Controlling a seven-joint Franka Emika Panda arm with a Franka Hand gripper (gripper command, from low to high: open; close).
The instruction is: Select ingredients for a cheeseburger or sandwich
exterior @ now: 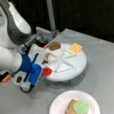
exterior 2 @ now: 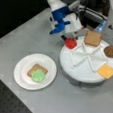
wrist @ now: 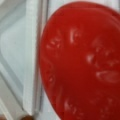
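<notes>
**Red disc at the edge of the divided tray**

The gripper (exterior 2: 68,39) sits at the rim of the white round divided tray (exterior 2: 80,72), directly over the red disc (exterior 2: 71,43); whether its jaws are clamped on the disc cannot be told. In the wrist view the red disc (wrist: 80,62) fills most of the frame, lying flat beside a white divider rib (wrist: 31,57).

On the tray, the toast square (exterior 2: 93,38) lies flat in the compartment next to the disc, the dark brown patty (exterior 2: 110,51) further round, the cheese square (exterior 2: 106,71) beyond that.

Off the tray, the white paper plate (exterior 2: 22,70) carries another toast square (exterior 2: 33,69), one corner toward the tray, with the green leaf (exterior 2: 38,76) on it.

All rests on a grey counter (exterior 2: 27,37) before a dark background.
</notes>
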